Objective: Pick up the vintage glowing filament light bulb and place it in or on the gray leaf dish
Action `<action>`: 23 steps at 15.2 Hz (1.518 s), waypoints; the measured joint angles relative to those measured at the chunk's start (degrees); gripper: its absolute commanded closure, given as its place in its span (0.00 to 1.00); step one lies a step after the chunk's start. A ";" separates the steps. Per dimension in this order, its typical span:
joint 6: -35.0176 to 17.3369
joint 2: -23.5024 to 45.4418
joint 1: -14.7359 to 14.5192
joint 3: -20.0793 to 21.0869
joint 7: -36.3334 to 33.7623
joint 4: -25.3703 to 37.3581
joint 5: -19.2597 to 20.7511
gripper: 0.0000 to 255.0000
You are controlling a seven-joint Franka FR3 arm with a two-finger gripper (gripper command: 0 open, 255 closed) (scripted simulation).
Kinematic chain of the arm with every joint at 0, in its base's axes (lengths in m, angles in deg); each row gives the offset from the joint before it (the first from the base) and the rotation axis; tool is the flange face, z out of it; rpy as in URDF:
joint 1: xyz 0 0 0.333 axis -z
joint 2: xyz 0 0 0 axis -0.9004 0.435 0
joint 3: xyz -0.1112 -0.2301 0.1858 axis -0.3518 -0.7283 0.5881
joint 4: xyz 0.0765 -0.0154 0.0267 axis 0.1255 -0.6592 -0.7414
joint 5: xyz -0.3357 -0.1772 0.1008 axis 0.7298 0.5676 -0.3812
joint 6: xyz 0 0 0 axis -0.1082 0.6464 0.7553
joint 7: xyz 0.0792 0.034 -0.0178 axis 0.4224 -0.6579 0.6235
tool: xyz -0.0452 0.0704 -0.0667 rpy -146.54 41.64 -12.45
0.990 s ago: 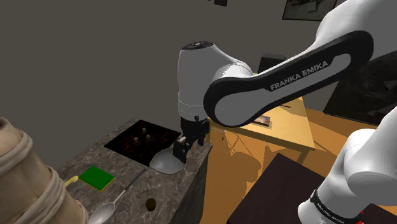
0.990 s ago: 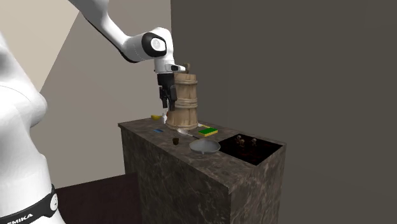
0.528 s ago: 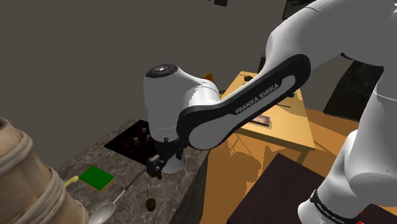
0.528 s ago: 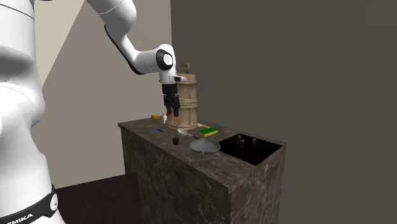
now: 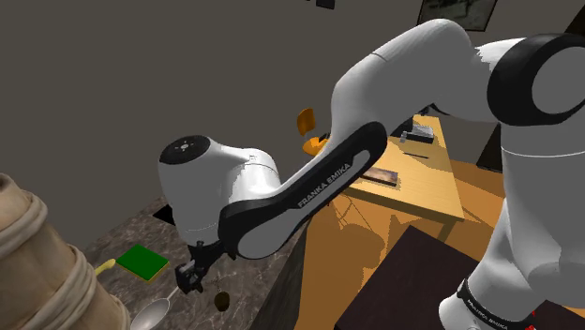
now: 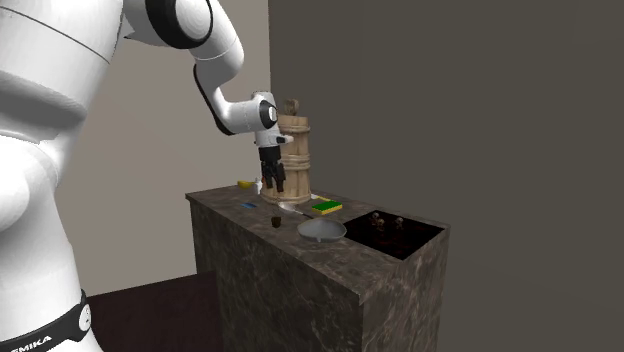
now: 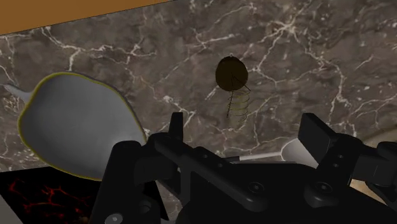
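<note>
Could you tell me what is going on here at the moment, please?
The white Franka arm's gripper hovers over the dark marble counter, its fingers apart and holding nothing. Just ahead of the fingers, the small dark light bulb rests on the counter, untouched. The gray leaf dish sits on the counter apart from the bulb. A spoon, a green sponge and a wooden barrel share the counter. The pick-up is not yet done.

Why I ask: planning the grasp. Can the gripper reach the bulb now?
Probably yes: the open gripper hangs near the bulb, nothing between them; it lies on bare counter, apart from dish and spoon.
</note>
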 measured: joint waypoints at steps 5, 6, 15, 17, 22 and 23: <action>-2.25 3.08 -1.11 -1.31 -1.47 0.37 2.24 0.00; -2.79 3.94 -1.39 -1.67 -1.78 0.59 2.78 0.00; -3.59 4.28 -1.41 -1.91 -2.03 0.09 3.16 1.00; -3.59 4.27 -1.41 -1.91 -2.03 0.09 3.16 1.00; -3.59 4.27 -1.41 -1.90 -2.03 0.09 3.16 1.00; -3.59 4.27 -1.41 -1.91 -2.03 0.09 3.16 1.00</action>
